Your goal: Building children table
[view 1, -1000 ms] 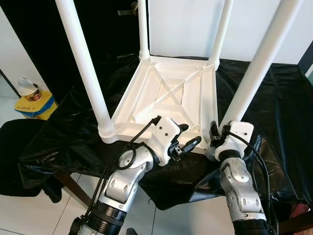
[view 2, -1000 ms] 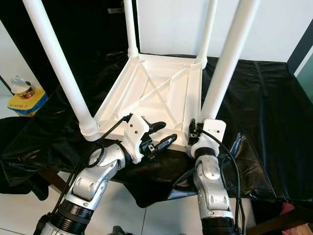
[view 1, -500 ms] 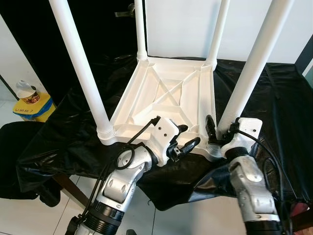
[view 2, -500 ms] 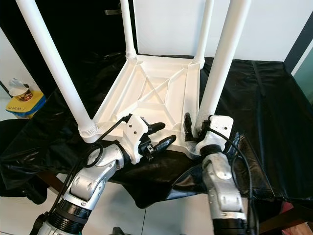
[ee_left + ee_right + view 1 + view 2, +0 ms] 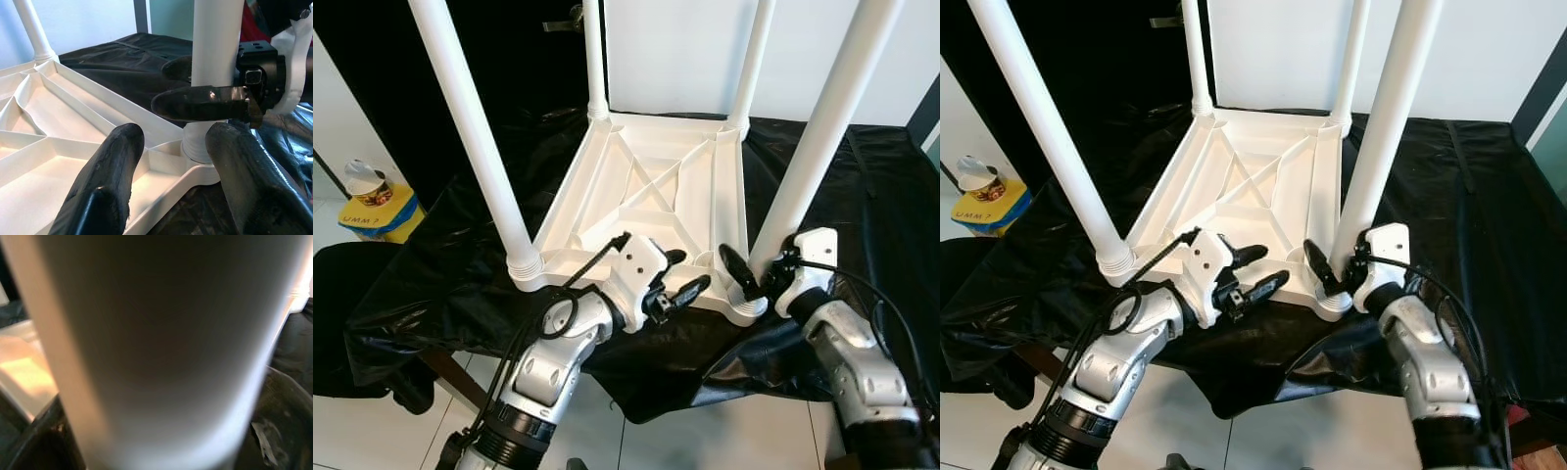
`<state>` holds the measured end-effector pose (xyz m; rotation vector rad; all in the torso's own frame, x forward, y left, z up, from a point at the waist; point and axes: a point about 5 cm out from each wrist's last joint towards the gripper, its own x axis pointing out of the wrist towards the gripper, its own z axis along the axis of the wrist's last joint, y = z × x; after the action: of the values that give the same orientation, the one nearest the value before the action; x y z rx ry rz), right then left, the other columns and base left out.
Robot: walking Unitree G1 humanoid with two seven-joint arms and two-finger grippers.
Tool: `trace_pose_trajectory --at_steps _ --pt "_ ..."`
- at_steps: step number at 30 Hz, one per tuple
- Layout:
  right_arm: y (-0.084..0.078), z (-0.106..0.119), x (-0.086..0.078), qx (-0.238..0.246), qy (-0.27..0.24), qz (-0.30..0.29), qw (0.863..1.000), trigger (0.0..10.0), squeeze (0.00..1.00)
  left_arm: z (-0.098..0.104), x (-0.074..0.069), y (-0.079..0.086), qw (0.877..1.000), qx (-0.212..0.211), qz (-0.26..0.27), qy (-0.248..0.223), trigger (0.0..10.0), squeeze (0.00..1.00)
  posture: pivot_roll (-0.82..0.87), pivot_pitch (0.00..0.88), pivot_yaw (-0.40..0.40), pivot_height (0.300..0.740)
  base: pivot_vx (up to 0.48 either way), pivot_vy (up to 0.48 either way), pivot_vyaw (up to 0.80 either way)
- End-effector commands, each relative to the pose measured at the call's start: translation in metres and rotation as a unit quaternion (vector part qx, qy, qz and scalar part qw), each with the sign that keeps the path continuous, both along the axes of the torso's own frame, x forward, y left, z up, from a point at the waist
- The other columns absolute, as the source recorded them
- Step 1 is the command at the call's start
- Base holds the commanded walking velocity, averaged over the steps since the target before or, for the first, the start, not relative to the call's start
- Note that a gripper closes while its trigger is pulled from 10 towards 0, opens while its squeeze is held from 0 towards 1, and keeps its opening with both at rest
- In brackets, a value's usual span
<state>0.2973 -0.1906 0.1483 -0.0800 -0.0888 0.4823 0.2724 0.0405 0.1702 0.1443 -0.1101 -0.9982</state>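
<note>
A white plastic children's table [image 5: 646,186] lies upside down on a black sheet [image 5: 871,186], with its legs pointing up. My right gripper [image 5: 752,270] is at the foot of the near right leg [image 5: 822,127], shut on it. One of its fingers [image 5: 195,104] lies across the front of the leg and the other behind it. That leg looms close in the right wrist view [image 5: 161,347]. My left gripper [image 5: 680,274] is open at the table's near rim. One of its fingers [image 5: 112,171] is over the ribbed underside and the other is outside the rim.
The near left leg [image 5: 475,137] rises beside my left arm. The sheet's front edge hangs over white floor. A yellow box with a cup on it [image 5: 370,201] and a black seat [image 5: 347,294] are on the left. A white wall is behind.
My right arm has swung out to the right, so its wrist went from in front of the near right leg to beside it. The left gripper has barely moved.
</note>
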Motion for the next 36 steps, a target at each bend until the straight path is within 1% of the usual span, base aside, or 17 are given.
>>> trace_pose_trajectory --at_steps 1,2,4,5,6,7,8,9,13,19,20,23,24,27,30,35,36 --pt "0.003 -0.004 0.004 -0.006 0.014 0.033 0.999 10.0 0.0 0.003 -0.004 -0.004 1.0 0.002 -0.029 -0.002 10.0 0.0 -0.11 0.056 0.022 0.74 0.0 0.0 0.0" --pt "0.004 -0.004 0.008 -0.014 0.02 0.052 0.998 10.0 0.0 0.004 -0.004 -0.004 1.0 0.002 -0.03 -0.003 10.0 0.0 -0.11 0.055 0.02 0.74 0.0 0.0 0.0" --pt "0.005 -0.005 0.01 -0.017 0.024 0.058 0.998 10.0 0.0 0.004 -0.004 -0.004 1.0 0.002 -0.031 -0.004 10.0 0.0 -0.11 0.054 0.017 0.74 0.0 0.0 0.0" --pt "0.006 -0.005 0.011 -0.019 0.028 0.062 0.997 9.3 0.0 0.004 -0.004 -0.003 0.999 0.002 -0.032 -0.004 10.0 0.0 -0.11 0.054 0.017 0.74 0.0 0.0 0.0" --pt "0.006 -0.005 0.011 -0.019 0.028 0.062 0.997 9.3 0.0 0.004 -0.004 -0.003 0.999 0.002 -0.032 -0.004 10.0 0.0 -0.11 0.054 0.017 0.74 0.0 0.0 0.0" --pt "0.008 -0.006 0.013 -0.02 0.029 0.067 0.997 4.4 0.0 0.004 -0.003 -0.003 1.0 0.004 -0.03 -0.005 10.0 0.0 -0.12 0.052 0.014 0.74 0.0 0.0 0.0" --pt "0.008 -0.007 0.015 -0.021 0.029 0.071 0.997 4.4 0.0 0.003 -0.002 -0.002 1.0 0.006 -0.029 -0.005 10.0 0.0 -0.12 0.052 0.014 0.74 0.0 0.0 0.0" --pt "0.01 -0.009 0.016 -0.022 0.031 0.076 0.996 0.0 0.0 0.003 -0.001 -0.003 1.0 0.007 -0.027 -0.006 10.0 0.0 -0.11 0.046 0.016 0.74 0.0 0.0 0.0" --pt "0.01 -0.019 0.016 -0.026 0.044 0.077 0.996 0.0 0.0 0.005 -0.001 -0.006 1.0 0.006 -0.028 -0.011 10.0 0.0 -0.1 0.059 0.01 0.74 0.0 0.0 0.0" --pt "0.008 -0.025 0.017 -0.022 0.054 0.071 0.996 0.0 0.0 0.006 0.001 -0.005 1.0 0.006 -0.024 -0.01 10.0 0.0 -0.1 0.079 0.013 0.74 0.0 0.0 0.0" --pt "0.008 -0.026 0.017 -0.021 0.056 0.063 0.996 10.0 0.0 0.006 0.001 -0.004 1.0 0.006 -0.022 -0.009 10.0 0.0 -0.1 0.084 0.012 0.74 0.0 0.0 0.0" --pt "0.008 -0.026 0.016 -0.015 0.06 0.054 0.997 10.0 0.0 0.005 0.001 -0.004 1.0 0.006 -0.021 -0.008 10.0 0.0 -0.11 0.087 0.009 0.74 0.0 0.0 0.0" --pt "0.01 -0.027 0.015 -0.007 0.064 0.016 0.998 10.0 0.0 0.004 0.001 -0.002 1.0 0.008 -0.016 -0.007 10.0 0.0 -0.11 0.088 0.008 0.74 0.0 0.0 0.0" --pt "0.014 -0.028 0.012 0.006 0.062 -0.034 0.997 10.0 0.0 0.003 0.002 -0.002 1.0 0.009 -0.013 -0.006 10.0 0.0 -0.12 0.089 0.004 0.74 0.0 0.0 0.0" --pt "0.016 -0.027 0.011 0.014 0.059 -0.052 0.997 10.0 0.0 0.003 0.002 -0.002 1.0 0.008 -0.012 -0.006 10.0 0.0 -0.12 0.09 0.001 0.74 0.0 0.0 0.0" --pt "0.021 -0.031 0.005 0.054 0.075 -0.166 0.982 10.0 0.0 0.002 0.002 -0.003 1.0 0.007 -0.011 -0.004 10.0 0.0 -0.14 0.102 0.003 0.74 0.0 0.0 0.0" --pt "0.021 -0.031 0.005 0.054 0.075 -0.166 0.982 10.0 0.0 0.002 0.002 -0.003 1.0 0.007 -0.011 -0.004 10.0 0.0 -0.14 0.102 0.003 0.74 0.0 0.0 0.0"
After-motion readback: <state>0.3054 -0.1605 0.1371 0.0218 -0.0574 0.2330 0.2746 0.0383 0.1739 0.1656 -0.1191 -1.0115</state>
